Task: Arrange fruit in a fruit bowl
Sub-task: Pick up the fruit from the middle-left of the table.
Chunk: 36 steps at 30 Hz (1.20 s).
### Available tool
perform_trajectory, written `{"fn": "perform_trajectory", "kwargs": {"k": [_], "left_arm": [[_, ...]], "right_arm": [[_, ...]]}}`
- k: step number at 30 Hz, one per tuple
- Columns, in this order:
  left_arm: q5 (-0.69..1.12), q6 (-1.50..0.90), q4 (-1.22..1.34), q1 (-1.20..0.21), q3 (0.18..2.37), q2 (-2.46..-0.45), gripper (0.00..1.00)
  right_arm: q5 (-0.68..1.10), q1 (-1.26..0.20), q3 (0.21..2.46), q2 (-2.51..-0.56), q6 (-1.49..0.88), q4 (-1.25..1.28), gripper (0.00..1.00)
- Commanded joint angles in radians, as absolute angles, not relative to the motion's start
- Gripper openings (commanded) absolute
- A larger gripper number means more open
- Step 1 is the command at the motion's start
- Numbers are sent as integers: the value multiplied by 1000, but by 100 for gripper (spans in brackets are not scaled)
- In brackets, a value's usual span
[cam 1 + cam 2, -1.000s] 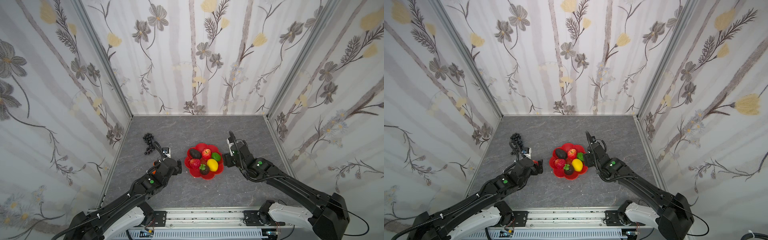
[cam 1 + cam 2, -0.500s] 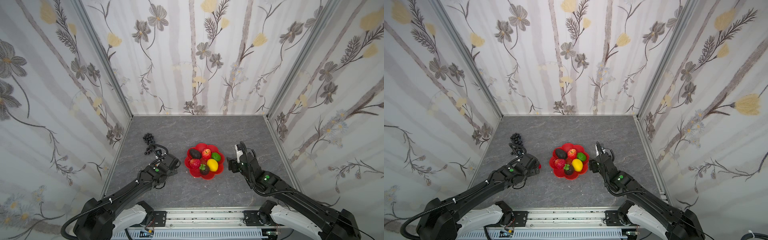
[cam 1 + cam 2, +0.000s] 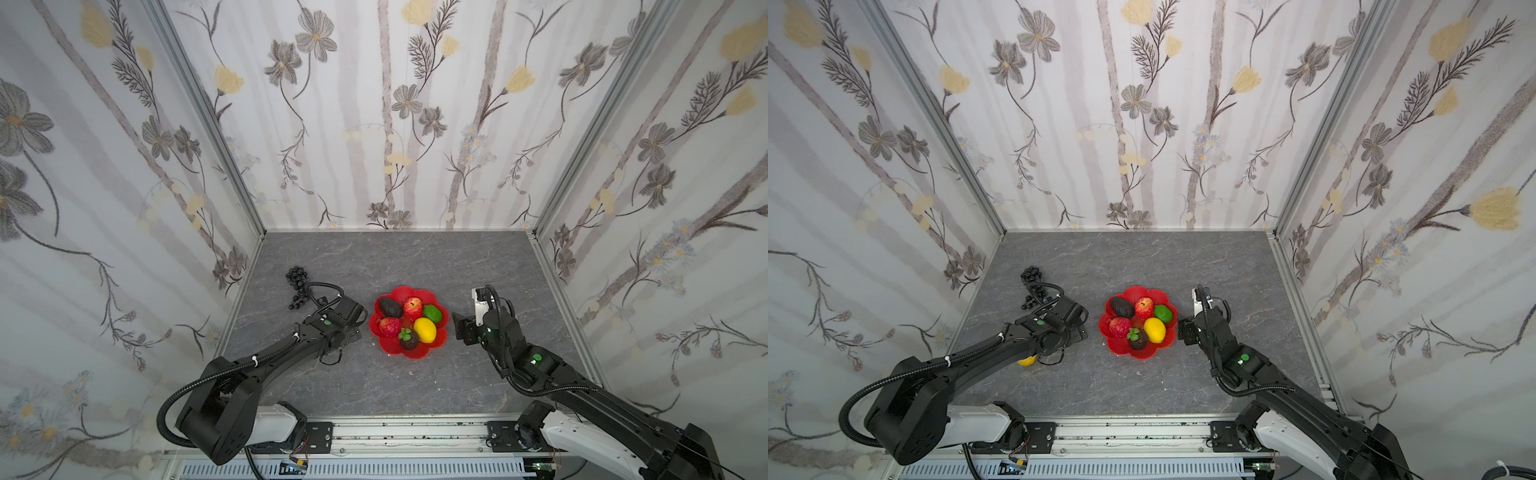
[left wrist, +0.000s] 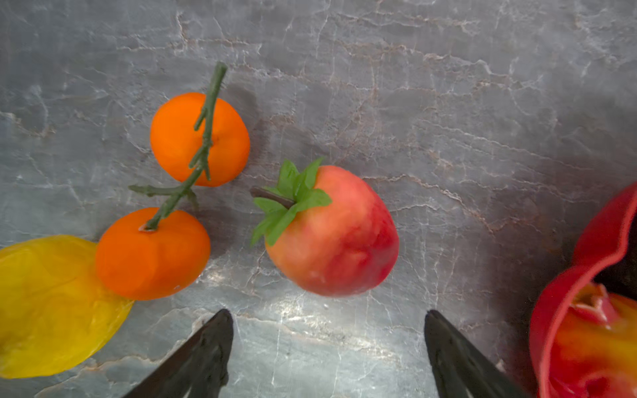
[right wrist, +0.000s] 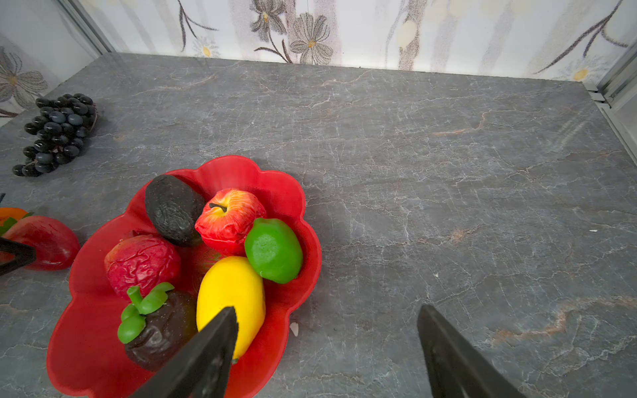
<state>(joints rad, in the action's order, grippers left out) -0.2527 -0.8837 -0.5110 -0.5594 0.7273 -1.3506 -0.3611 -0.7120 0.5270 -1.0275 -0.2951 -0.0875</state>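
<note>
My left claw (image 4: 326, 317) hangs spread and empty just short of the red-yellow fruit (image 4: 331, 234) on the table (image 4: 448, 103), between the fruit bowl (image 4: 606, 236) and the stemmed oranges (image 4: 151, 253), right claw (image 5: 326, 310) likewise released: if I clench off-centre, I reckon the glossy fruit squirts toward the table's left edge.

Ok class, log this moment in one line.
left end effector: open, by peach | right end effector: open, beside bowl | grapes: outside bowl

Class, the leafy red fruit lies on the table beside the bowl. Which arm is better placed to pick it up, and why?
Left. The left pincer, open, points straight at the leafy red fruit, close by. The right pincer stands beyond the bowl, which would block its path.
</note>
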Motion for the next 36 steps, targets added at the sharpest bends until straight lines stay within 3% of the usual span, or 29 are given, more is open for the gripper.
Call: {"fn": "perform_trajectory", "kwargs": {"k": [1, 20, 28, 36], "left_arm": [[-219, -901, -458, -540, 754, -1400, 86], [-264, -781, -488, -493, 937, -1686, 71], [-274, -761, -479, -492, 926, -1685, 58], [-268, -713, -425, -494, 882, -1606, 55]], "right_arm": [[-343, -713, 524, -1026, -309, -48, 82], [-331, -712, 528, -1054, -309, -38, 83], [-334, -712, 526, -1055, -310, -36, 83], [-341, -712, 527, -1065, -310, -31, 83]]}}
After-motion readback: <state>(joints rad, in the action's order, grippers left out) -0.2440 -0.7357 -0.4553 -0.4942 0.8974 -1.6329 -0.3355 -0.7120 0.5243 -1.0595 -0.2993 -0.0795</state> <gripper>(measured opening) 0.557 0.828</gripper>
